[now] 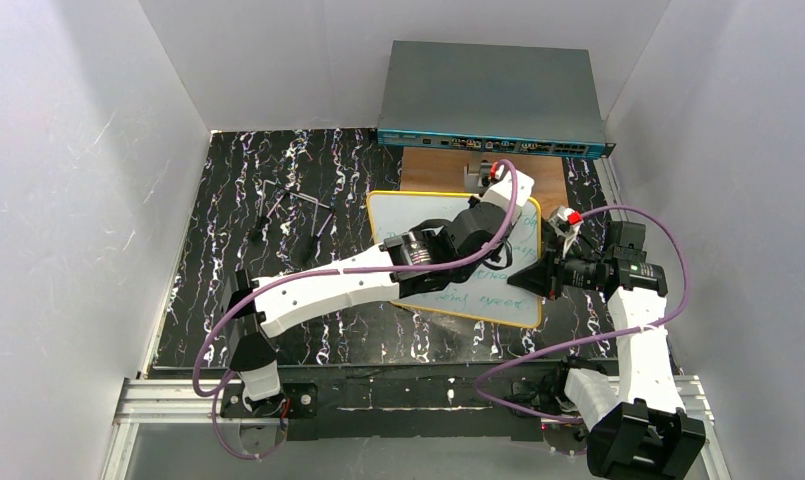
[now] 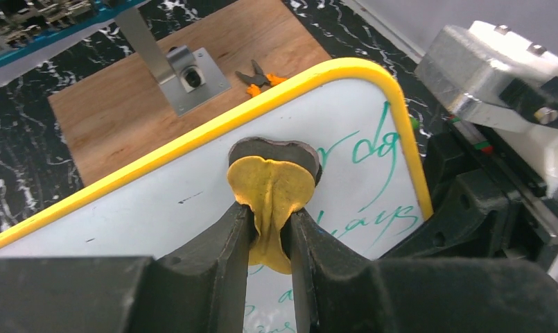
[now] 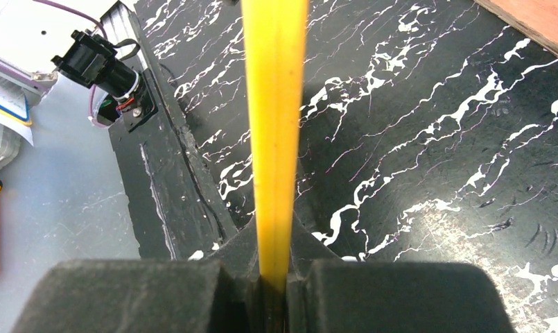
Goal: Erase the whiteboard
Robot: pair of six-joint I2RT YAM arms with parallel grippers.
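The whiteboard [image 1: 398, 215], white with a yellow rim, is held up over the black marbled mat. Green handwriting [image 1: 470, 296] covers its right and near parts. My left gripper [image 1: 493, 212] reaches over the board near its far right corner. It is shut on a yellow eraser pad [image 2: 272, 187], whose dark felt face rests on the whiteboard [image 2: 158, 208] beside the green writing [image 2: 373, 152]. My right gripper [image 1: 533, 275] is shut on the board's right edge. In the right wrist view the yellow rim [image 3: 274, 104] runs edge-on between the right gripper [image 3: 274, 277] jaws.
A brown wooden board [image 1: 538, 170] with a metal bracket [image 2: 186, 73] and small orange-handled pliers [image 2: 260, 78] lies behind the whiteboard. A grey network switch [image 1: 493, 95] stands at the back. Black hex keys [image 1: 298, 215] lie to the left on the mat.
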